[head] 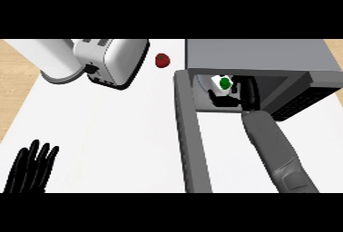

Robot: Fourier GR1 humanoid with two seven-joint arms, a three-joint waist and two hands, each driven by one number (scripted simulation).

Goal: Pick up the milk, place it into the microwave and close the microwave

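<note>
White counter [100, 136] | right hand [224, 97] clasps milk [224, 83] inside microwave [261, 56] | light, stiff carton, probably grip its sides | left hand [32, 170] relaxed, far left of microwave

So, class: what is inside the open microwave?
Inside the microwave is the milk, its green cap showing, with the right hand curled round it. The hand covers the carton's lower part and the floor beneath.

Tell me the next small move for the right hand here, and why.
Probably uncurl the right hand to let go of the milk, then back out. The carton is already inside the microwave cavity with the fingers curled round it, and the microwave door stands open. The left hand rests open at lower left.
</note>
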